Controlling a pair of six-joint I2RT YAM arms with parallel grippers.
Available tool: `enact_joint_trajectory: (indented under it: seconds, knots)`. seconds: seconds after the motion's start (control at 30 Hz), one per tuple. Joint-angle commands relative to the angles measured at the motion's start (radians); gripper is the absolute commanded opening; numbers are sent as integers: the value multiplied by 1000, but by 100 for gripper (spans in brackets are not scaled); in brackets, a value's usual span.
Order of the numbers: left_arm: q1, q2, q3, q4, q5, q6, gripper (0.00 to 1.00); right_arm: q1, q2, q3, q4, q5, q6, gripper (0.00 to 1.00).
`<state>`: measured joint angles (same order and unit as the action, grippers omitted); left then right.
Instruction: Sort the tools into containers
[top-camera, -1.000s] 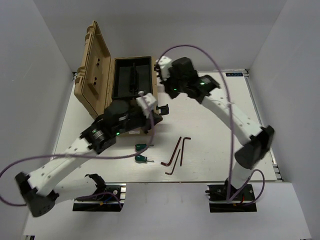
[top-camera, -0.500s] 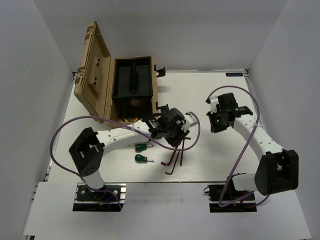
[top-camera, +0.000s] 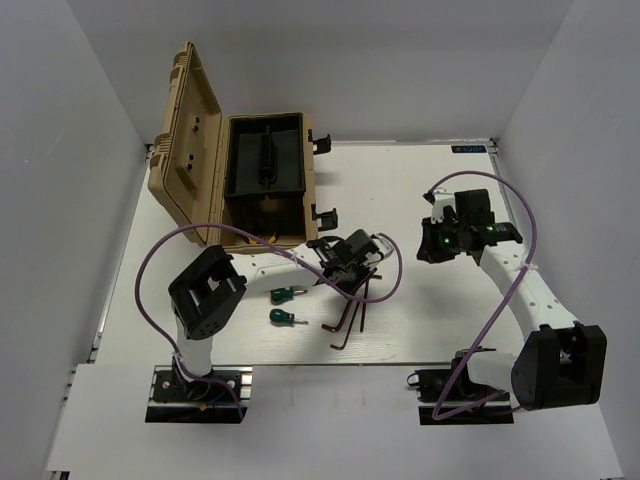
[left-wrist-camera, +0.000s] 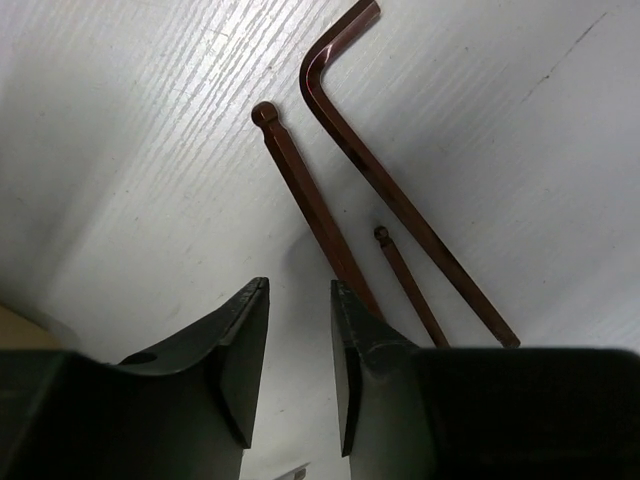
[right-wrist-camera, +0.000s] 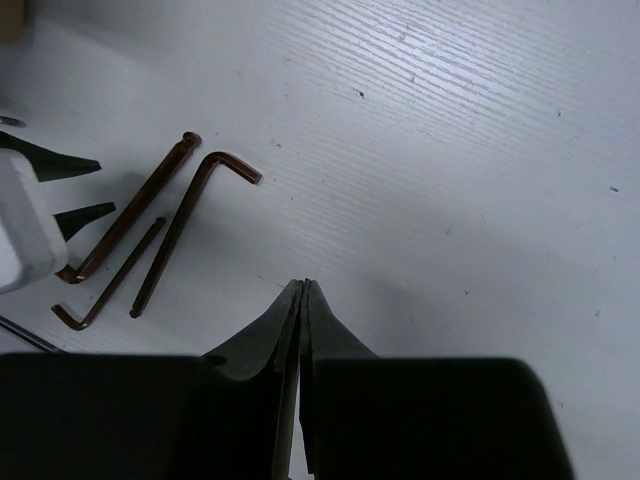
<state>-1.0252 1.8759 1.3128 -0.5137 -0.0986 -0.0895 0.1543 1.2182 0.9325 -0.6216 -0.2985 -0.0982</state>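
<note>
The white wood-grain surface (top-camera: 400, 190) carries an open tan plastic toolbox (top-camera: 190, 150) at its far left. The left hand (left-wrist-camera: 300, 290), released to a narrow gap and empty, hangs over three thin dark L-shaped hex keys (left-wrist-camera: 390, 190) lying mid-surface. The right hand (right-wrist-camera: 303, 285) is clenched on nothing, to their right. Two stubby green-handled screwdrivers (top-camera: 287, 294) lie left of the keys.

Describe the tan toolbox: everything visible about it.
The toolbox is a tan hard case that looks like plastic, standing at the far left of the table. It is open: its lid is swung up to the left and stands nearly upright. Inside sits a black tray with a carry bar along its middle. Two black latches stick out from its right wall, undone. Nothing grips it.
</note>
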Motion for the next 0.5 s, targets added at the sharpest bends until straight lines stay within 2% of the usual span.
enact_joint_trajectory:
  seconds: [0.0, 0.13, 0.47]
  knots:
    - [-4, 5, 32, 27, 4, -29, 43, -15, -20, -15, 33, -56, 14, 6]
    - [-4, 5, 32, 37, 31, -38, 46, -24, -20, -15, 31, -63, 14, 6]
    - [-4, 57, 42, 46, 40, -56, 46, -39, -22, -24, 31, -87, 17, 6]
